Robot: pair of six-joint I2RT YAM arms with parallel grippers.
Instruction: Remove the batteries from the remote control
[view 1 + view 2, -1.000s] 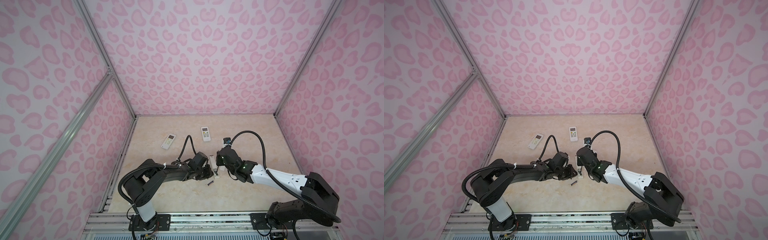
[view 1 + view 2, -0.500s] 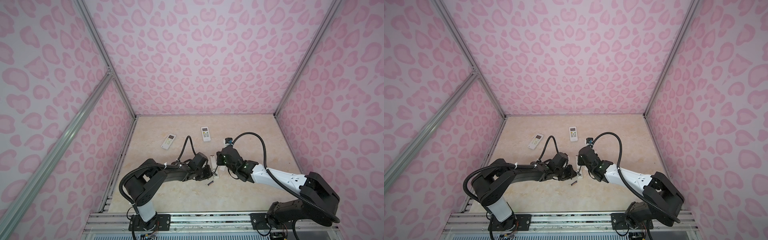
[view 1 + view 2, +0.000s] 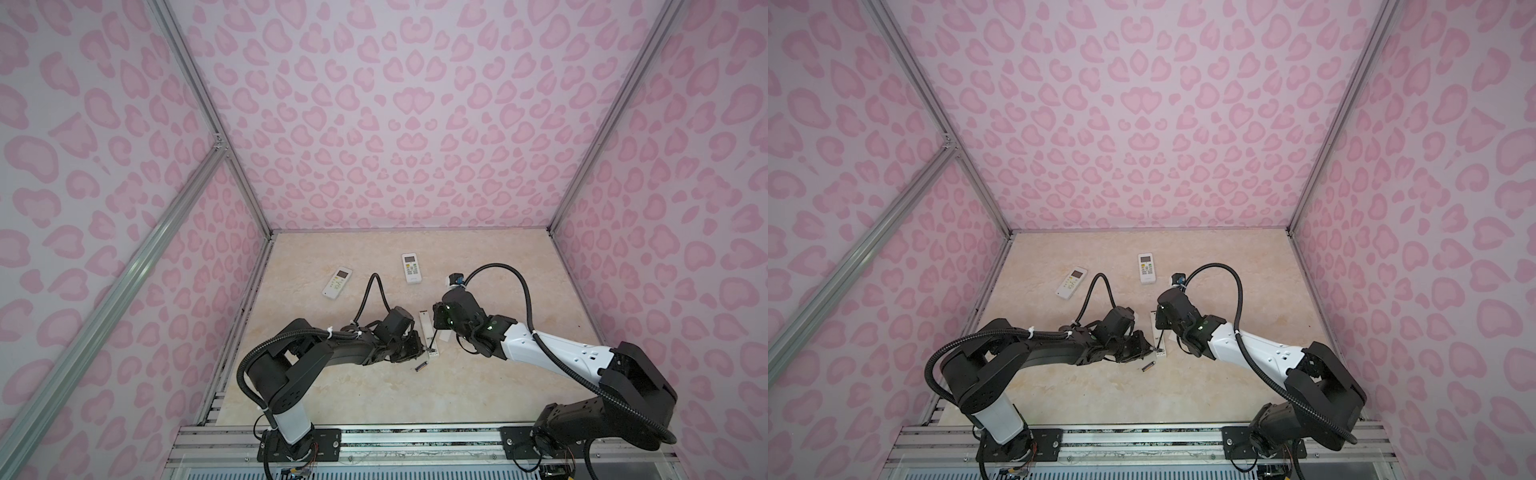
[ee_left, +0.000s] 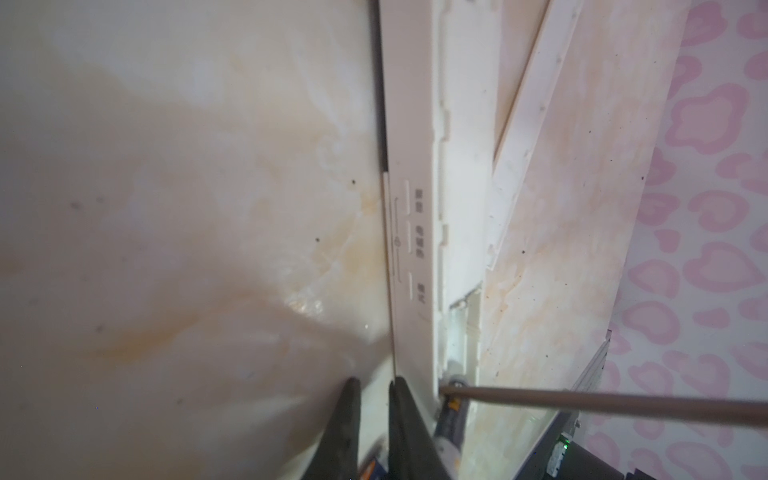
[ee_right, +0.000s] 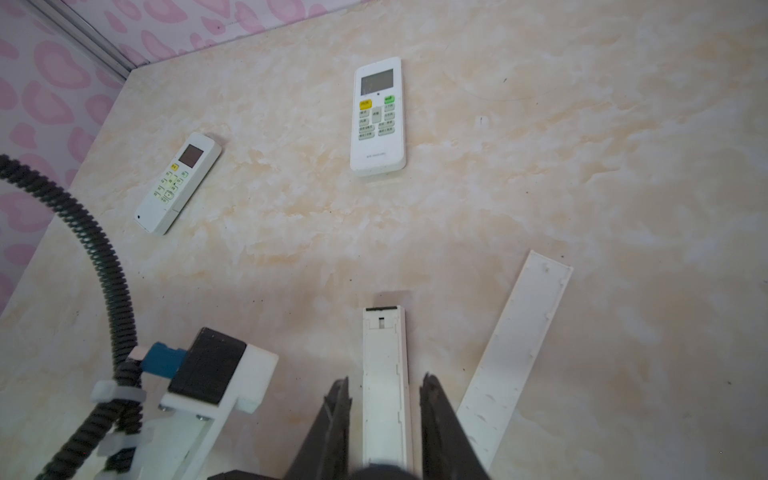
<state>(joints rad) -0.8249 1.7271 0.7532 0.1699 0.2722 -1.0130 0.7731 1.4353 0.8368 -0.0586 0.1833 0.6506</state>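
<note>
Lower centre, left claw: fingers nearly together at the edge of the open remote; grip unclear.
Right claw: grips screwdriver, tip at battery bay.
Batteries: one battery in the bay; another loose on table, just below remote.

left arm: black links, white lower column, white zip tie.
right arm: white forearm shell, black joints, green lights.
cable: black, ribbed, looping.
wrist mount: white bracket, black block, blue plug.
fingers: dark, tapering.
base plates: black, flat, pale screws.
</note>
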